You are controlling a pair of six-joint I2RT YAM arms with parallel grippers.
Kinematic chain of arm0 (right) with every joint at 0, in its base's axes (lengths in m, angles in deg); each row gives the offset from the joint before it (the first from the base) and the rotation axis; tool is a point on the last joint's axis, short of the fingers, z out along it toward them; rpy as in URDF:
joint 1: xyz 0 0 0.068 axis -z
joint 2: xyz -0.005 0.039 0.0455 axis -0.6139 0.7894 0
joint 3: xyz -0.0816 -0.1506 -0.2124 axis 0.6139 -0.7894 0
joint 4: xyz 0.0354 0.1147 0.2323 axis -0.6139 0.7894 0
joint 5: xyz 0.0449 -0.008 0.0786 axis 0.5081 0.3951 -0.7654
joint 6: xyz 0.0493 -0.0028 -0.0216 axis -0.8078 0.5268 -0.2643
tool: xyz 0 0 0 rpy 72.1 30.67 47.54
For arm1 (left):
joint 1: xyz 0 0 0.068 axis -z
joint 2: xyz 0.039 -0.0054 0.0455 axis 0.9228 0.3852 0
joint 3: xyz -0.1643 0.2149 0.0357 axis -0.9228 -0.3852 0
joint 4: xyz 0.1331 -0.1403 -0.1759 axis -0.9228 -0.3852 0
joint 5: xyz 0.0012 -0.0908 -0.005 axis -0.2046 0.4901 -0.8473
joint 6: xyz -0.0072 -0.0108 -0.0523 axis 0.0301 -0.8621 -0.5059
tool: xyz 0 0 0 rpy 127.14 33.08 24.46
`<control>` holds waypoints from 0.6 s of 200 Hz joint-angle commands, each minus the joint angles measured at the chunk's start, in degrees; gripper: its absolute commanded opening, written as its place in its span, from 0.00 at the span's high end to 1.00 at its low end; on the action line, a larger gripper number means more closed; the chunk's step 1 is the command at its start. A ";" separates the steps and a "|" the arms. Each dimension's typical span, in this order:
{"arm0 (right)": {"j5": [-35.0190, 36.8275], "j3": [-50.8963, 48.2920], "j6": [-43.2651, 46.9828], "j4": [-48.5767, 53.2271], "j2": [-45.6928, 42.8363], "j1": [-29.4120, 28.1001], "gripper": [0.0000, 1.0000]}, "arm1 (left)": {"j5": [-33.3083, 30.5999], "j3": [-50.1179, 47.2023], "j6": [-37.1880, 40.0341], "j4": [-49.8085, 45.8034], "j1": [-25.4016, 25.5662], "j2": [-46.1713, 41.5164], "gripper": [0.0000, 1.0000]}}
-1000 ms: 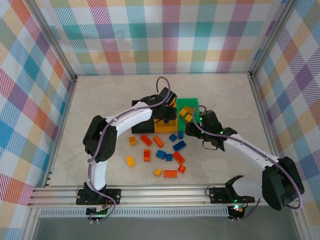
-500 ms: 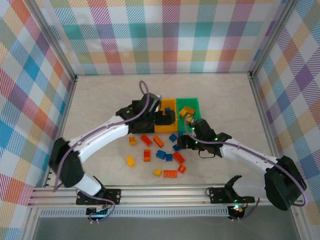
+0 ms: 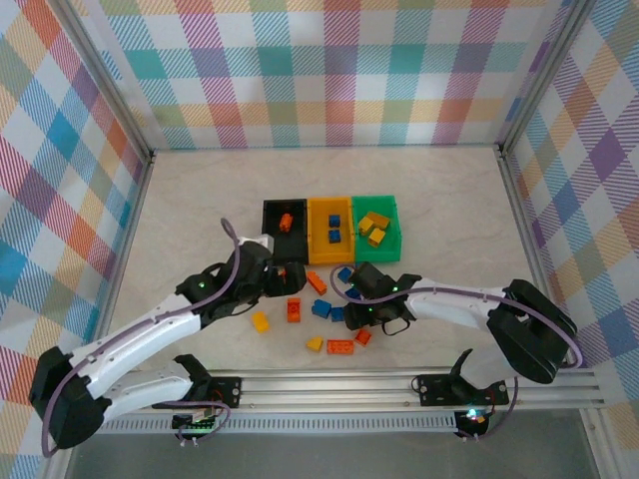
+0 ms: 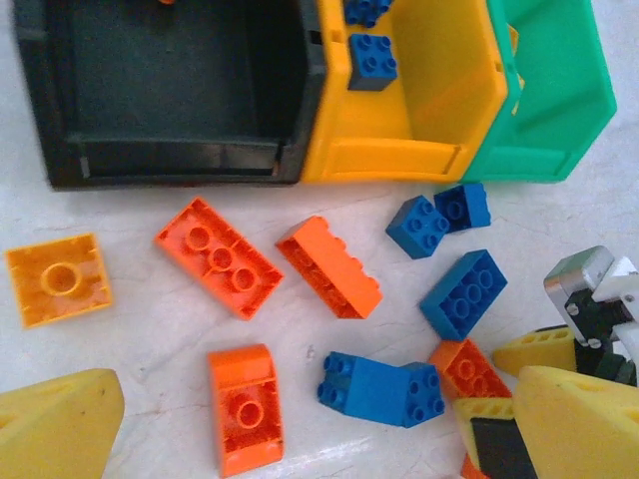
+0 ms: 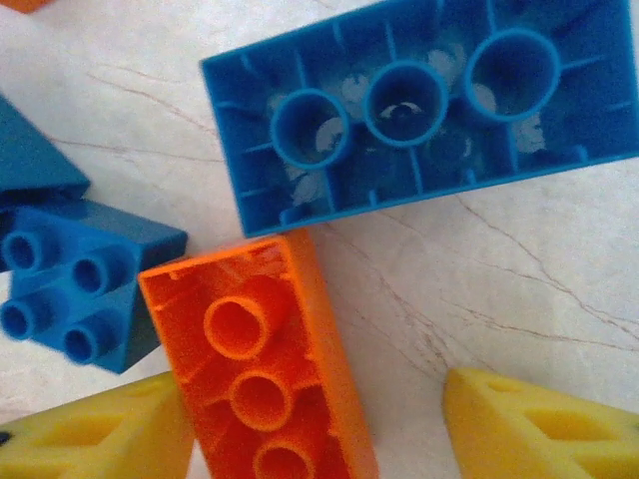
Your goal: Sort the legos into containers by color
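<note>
Top view: a pale, marble-veined table [image 3: 200, 200] inside plaid-patterned walls. At frame centre three smooth, rectangular, open-top plastic bins stand touching in a row: black bin [image 3: 268, 244] on the left with one orange-red brick inside, yellow-orange bin [image 3: 329, 254] in the middle with two blue bricks, green bin [image 3: 389, 244] on the right with yellow bricks. Two white arms curve in from the lower corners.

Left wrist view: the left gripper [image 4: 319, 399] hangs with its yellow wedge-shaped fingers spread wide at the lower corners, gripping nothing; loose legos [image 4: 329, 267] lie scattered on the table below the bins, some stud-side up, some showing hollow undersides.

Right wrist view: the right gripper [image 5: 310, 399] has its jaws apart, straddling an orange-red brick [image 5: 270, 379] that lies underside up, its round tubes exposed. The brick lies against the left finger and clear of the right. Above it lies a long blue brick [image 5: 419, 110], also inverted; at left, a small blue studded brick [image 5: 80, 279].
</note>
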State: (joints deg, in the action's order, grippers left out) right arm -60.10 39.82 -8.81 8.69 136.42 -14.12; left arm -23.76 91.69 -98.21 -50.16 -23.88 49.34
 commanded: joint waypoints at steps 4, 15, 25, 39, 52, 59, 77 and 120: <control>2.56 2.38 0.81 1.15 2.55 -1.43 0.43 | -3.05 -2.06 -1.85 -1.85 -0.17 -4.25 0.00; 3.06 2.77 0.72 1.45 3.31 -1.65 0.50 | -3.40 -2.29 -1.87 -2.50 -0.25 -5.07 0.00; 3.46 2.81 0.59 1.54 3.50 -1.67 0.56 | -3.74 -2.34 -1.89 -3.11 -0.31 -5.52 0.00; 3.92 2.66 0.41 1.67 2.73 -1.67 0.62 | -4.17 -2.32 -1.86 -3.72 -0.48 -5.88 0.00; 4.59 2.64 0.36 2.13 1.15 -1.68 0.66 | -4.17 -2.38 -1.83 -3.98 -0.48 -6.07 0.00; 5.03 2.71 0.55 2.73 -0.07 -1.62 0.68 | -4.40 -2.41 -1.82 -4.16 -0.56 -6.12 0.00; 5.73 4.07 2.08 4.54 -4.14 -1.67 0.70 | -5.36 -2.58 -1.83 -5.27 -0.68 -6.64 0.00; 0.96 18.65 7.61 6.41 -1.43 -1.45 0.72 | -8.45 -4.61 -3.84 -9.35 -1.49 -10.41 0.00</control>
State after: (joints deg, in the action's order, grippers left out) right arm -56.04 48.95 -5.38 15.22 132.21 -15.41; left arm -29.38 88.78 -100.11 -55.41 -24.47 41.56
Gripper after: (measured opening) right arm 0.337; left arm 0.998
